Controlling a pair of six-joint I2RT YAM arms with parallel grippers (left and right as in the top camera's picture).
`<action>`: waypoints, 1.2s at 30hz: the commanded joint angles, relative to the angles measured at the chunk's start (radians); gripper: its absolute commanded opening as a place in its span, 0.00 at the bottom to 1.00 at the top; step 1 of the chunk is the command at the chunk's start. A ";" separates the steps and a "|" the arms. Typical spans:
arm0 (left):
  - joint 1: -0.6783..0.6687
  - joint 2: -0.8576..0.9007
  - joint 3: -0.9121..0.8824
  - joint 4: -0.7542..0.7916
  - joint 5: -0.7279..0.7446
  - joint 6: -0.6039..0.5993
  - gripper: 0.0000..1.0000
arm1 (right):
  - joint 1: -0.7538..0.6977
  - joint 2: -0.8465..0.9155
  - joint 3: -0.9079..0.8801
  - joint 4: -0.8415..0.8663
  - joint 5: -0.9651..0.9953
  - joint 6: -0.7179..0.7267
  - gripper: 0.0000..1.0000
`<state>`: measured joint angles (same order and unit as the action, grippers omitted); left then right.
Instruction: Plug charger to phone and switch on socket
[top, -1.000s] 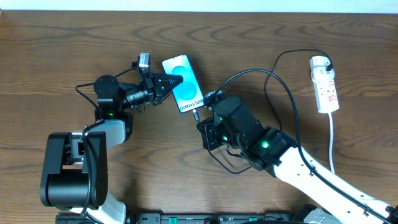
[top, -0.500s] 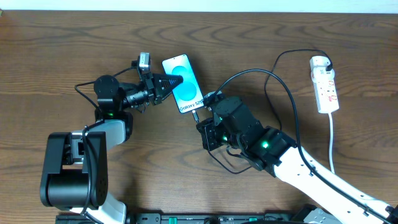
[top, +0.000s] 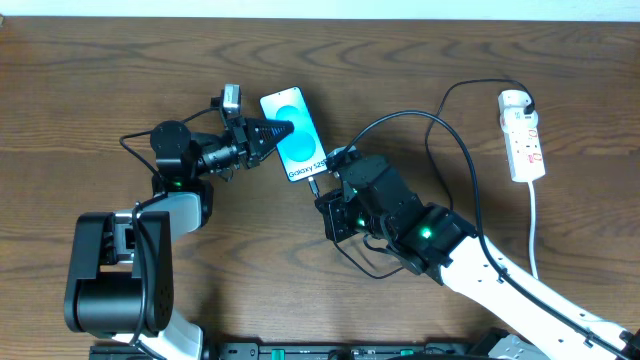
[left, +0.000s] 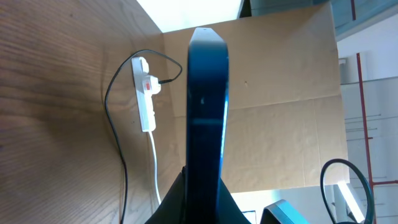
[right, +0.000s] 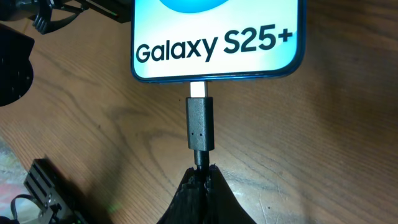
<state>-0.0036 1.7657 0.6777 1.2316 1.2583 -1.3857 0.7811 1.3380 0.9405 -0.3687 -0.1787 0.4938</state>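
Note:
The phone is held above the table with its cyan-and-white screen up; its lower edge with "Galaxy S25+" shows in the right wrist view. My left gripper is shut on the phone, whose dark edge stands between the jaws in the left wrist view. My right gripper is shut on the charger just behind its black connector. The connector's silver tip sits at the phone's bottom port. The charger's black cable loops to the socket, a white power strip at the far right, also in the left wrist view.
The socket's white cord runs toward the front edge at the right. A cardboard wall stands beyond the table's right side. My right arm crosses the front right of the wooden table.

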 joint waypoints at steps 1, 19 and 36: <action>-0.001 -0.010 0.031 0.015 0.048 0.031 0.07 | 0.005 0.005 0.008 0.031 0.035 0.014 0.01; -0.001 -0.010 0.031 0.015 0.035 0.044 0.08 | 0.006 0.023 0.008 -0.027 -0.093 0.015 0.01; 0.000 -0.010 0.031 0.015 0.044 0.092 0.08 | 0.005 0.023 0.008 -0.024 -0.060 0.057 0.01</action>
<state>-0.0040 1.7657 0.6785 1.2320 1.3029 -1.3113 0.7811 1.3529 0.9405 -0.3935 -0.2466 0.5106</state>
